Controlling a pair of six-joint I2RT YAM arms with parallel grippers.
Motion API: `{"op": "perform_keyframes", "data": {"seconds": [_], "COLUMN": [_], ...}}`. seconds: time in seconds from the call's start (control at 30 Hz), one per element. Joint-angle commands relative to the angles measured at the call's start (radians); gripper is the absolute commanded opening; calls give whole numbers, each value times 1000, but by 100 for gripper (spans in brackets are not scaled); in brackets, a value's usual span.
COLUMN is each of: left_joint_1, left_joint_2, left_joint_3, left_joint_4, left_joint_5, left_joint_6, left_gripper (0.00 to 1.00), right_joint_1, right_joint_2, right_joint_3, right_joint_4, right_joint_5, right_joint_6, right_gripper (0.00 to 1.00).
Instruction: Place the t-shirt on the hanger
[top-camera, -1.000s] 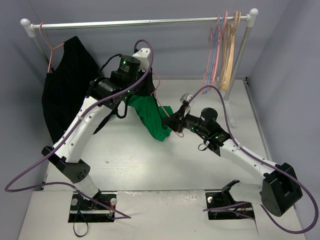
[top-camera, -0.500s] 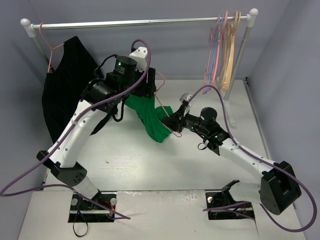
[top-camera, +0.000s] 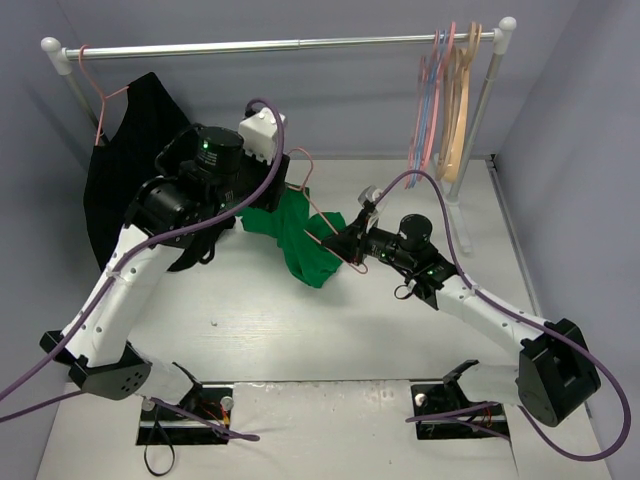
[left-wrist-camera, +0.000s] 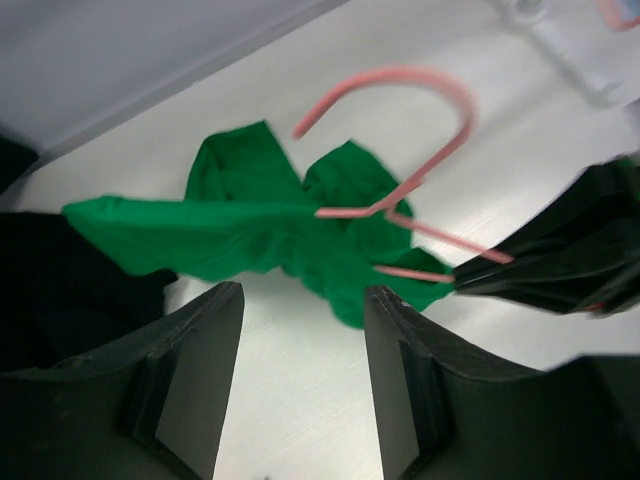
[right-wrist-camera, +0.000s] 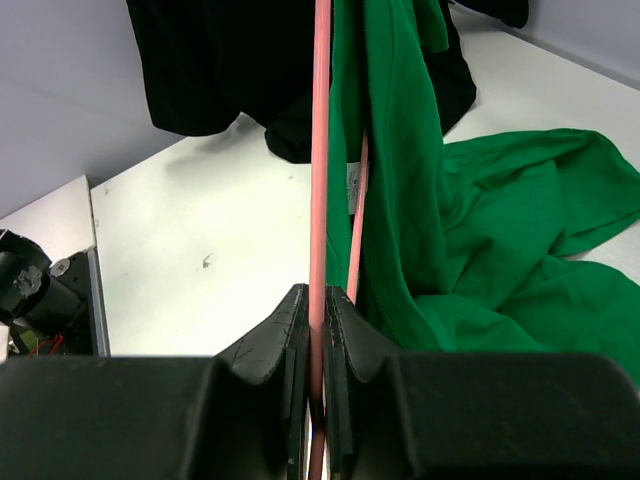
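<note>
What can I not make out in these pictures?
Top view: left gripper hidden under its own wrist.
All views: t-shirt folds cover part of the hanger.
Right wrist view: hanger hook cut by top edge.
Left wrist view: right gripper blurred, cut by right edge.

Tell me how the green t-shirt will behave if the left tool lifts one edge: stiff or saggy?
Likely floppy: the t-shirt lies in bunched folds and hangs limp beside the hanger, so a lifted edge should sag. Probably light: the thin wire, pinched in the right tool, shows no visible bend under it.
</note>
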Motion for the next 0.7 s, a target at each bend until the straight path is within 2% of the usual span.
{"op": "perform_keyframes", "data": {"seconds": [0.0,0.1,0.13,0.23,0.37,0.67], "left_joint_1": [86,196,273,386,456,527], "left_joint_2": [-52,-90,-90,-66,-34,19], "left_joint_3": [-108,-208,-221,-233,-213,-202], "left_joint_4": [69,155,170,208,255,230], "left_joint_5": [23,192,236,398,596,872], "left_joint_6": [93,106,106,159,239,467], "left_gripper": [50,50,50,52,55,55], "right_joint_1": [-9,-9,-9,-9,-9,-9], "right_joint_2": [-17,-16,-15,-14,-12,-6], "right_joint_3": [58,58,58,63,66,86], "right_joint_4": [126,123,123,120,116,100], "right_joint_5": [-3,-3,-3,-11,-17,-37], "right_joint_6": [-7,-4,-1,1,1,-5], "right_gripper": [0,0,0,0,0,0]}}
